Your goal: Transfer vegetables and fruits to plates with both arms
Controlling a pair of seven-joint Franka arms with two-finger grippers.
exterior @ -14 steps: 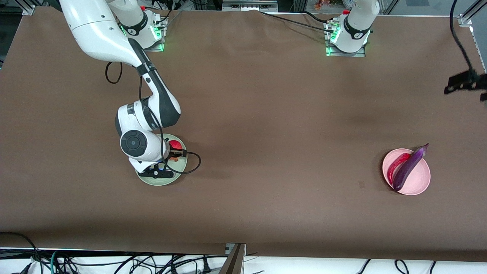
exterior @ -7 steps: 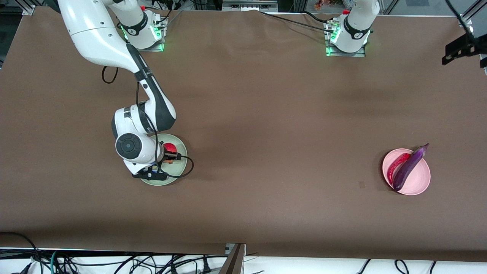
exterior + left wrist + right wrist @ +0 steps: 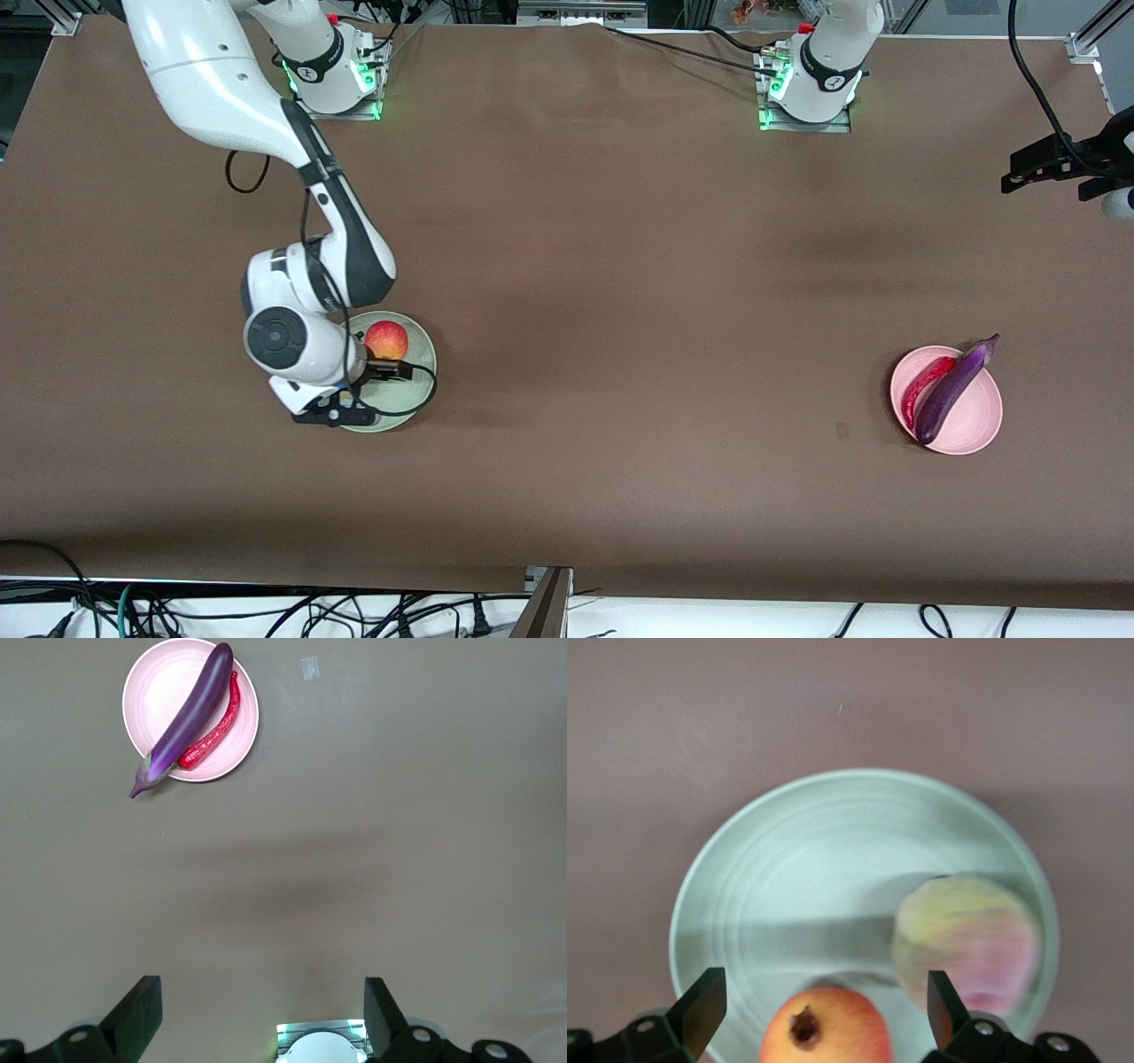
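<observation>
Brown covering runs across the whole tabletop (image 3: 620, 266), with both arm bases bolted along its upper edge in the front view. From its base the right arm (image 3: 221, 80) reaches down to the green plate (image 3: 423, 350), which sits toward that arm's end of the tabletop. Its wrist hides part of the plate from the front. The left arm (image 3: 833, 53) waits high up, and its base and hand show from the front. Its hand (image 3: 257, 1028) hangs well above the tabletop with the fingers (image 3: 137, 1014) spread and nothing between them. The right hand (image 3: 819, 1014) is low over the green plate, fingers (image 3: 700, 1005) apart and gripping nothing. The pink plate (image 3: 979, 416) lies toward the left arm's end, well apart from the green one. On it the eggplant (image 3: 952, 390) lies slantwise, its stem end sticking out over the rim. The chili (image 3: 921, 385) lies on the same plate, touching the eggplant along its length. On the green plate the peach (image 3: 966, 943) rests near the rim, blurred in the wrist view. The pomegranate (image 3: 386, 339) sits on the same plate just beside the peach, its nub turned up toward the wrist camera, directly under the gap between the right hand's fingers.
</observation>
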